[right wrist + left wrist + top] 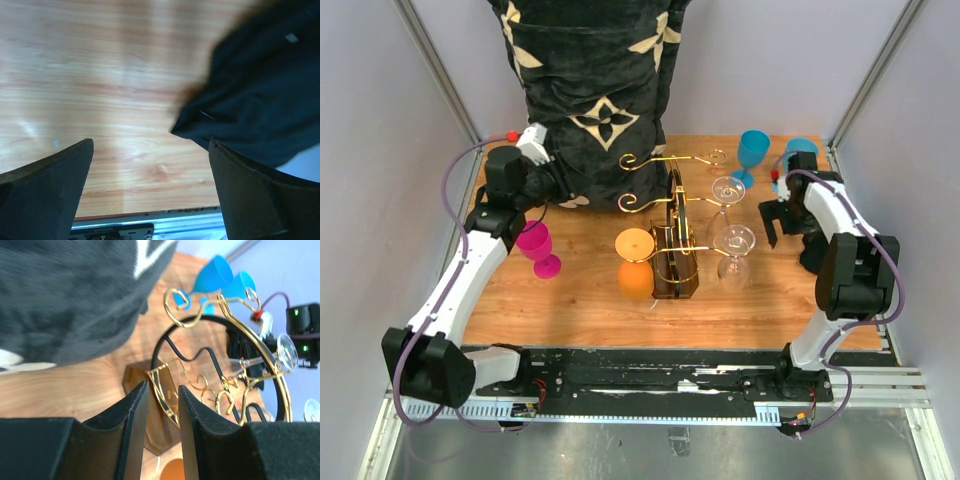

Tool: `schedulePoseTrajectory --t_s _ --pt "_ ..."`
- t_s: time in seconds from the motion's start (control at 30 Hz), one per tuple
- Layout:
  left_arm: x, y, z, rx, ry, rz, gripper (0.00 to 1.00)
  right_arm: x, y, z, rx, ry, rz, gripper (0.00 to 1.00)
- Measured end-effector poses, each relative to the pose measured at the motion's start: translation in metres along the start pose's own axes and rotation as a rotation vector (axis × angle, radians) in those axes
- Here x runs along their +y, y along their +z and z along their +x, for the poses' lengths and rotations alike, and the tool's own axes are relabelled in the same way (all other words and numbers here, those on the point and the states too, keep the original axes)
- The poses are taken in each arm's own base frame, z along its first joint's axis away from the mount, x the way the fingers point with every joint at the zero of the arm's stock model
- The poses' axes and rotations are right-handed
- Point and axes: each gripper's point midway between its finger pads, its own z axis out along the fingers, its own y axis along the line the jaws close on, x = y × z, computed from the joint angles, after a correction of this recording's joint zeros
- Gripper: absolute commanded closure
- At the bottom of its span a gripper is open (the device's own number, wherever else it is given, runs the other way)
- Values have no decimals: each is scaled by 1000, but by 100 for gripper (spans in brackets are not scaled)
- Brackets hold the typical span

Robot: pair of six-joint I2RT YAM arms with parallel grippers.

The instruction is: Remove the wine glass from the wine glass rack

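Note:
The wine glass rack (675, 240), gold wire arms on a dark brown body, stands mid-table. An orange wine glass (635, 262) hangs upside down on its left side. Two clear wine glasses (728, 190) (734, 250) hang on its right. A pink wine glass (538, 248) stands on the table under my left arm. My left gripper (558, 183) is back left against a dark cloth, apart from the rack. In the left wrist view this gripper (162, 387) has a narrow gap with nothing in it, and the rack (220, 385) lies beyond. My right gripper (782, 215) stands wide open right of the clear glasses, empty.
Two blue glasses (753, 155) (802, 150) stand at the back right corner. A big dark patterned cloth (595, 90) hangs over the back middle of the table. Grey walls close both sides. The right wrist view shows bare wood (100, 75) and the table's near edge.

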Motion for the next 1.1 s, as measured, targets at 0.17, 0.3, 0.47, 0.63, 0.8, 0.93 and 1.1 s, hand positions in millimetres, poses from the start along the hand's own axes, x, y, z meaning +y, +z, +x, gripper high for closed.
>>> schedulePoseTrajectory --t_s 0.17,0.3,0.47,0.63,0.8,0.93,1.1 --pt "-25 16 38 158 -1 49 65 -43 -12 15 -45 245 117 2" --pt "-39 12 56 224 -6 85 64 -53 -62 15 -270 431 172 2" --pt "-46 -4 61 251 0 98 63 -62 -136 -17 -563 511 228 2" --pt "-58 -25 65 278 12 138 63 -50 -171 -20 -749 556 179 1" --pt "-73 -41 73 305 16 203 63 -43 -190 -22 -831 561 132 1" --pt "-82 -45 87 350 16 238 64 -33 -192 -32 -826 533 67 2" --pt "-88 -46 106 405 17 253 65 -20 -187 -38 -798 498 1 3"
